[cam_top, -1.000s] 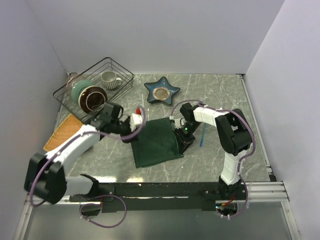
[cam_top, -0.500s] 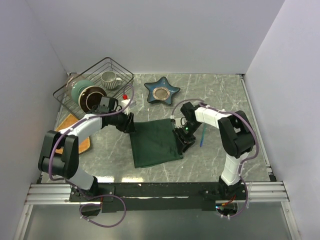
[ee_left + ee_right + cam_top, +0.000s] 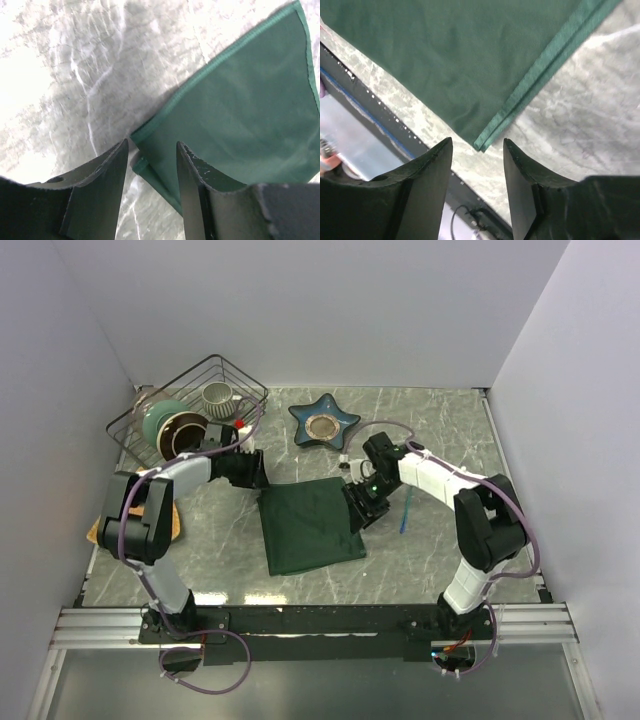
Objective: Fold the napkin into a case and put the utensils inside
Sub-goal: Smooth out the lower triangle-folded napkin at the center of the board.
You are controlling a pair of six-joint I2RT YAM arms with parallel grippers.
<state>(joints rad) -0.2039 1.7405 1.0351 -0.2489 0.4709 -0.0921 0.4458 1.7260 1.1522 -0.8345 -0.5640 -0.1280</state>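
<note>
Straddling two corners of the napkin (image 3: 308, 525) with left gripper (image 3: 152, 148) and right gripper (image 3: 476, 145), fingers parted and empty, likely poised to pinch and fold.

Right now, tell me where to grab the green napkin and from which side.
The napkin lies flat, so probably pinch its far-left corner, coming in low from the left: the doubled hem there offers an edge to catch. The left gripper stands open over that corner; the right gripper stands open over another.
</note>
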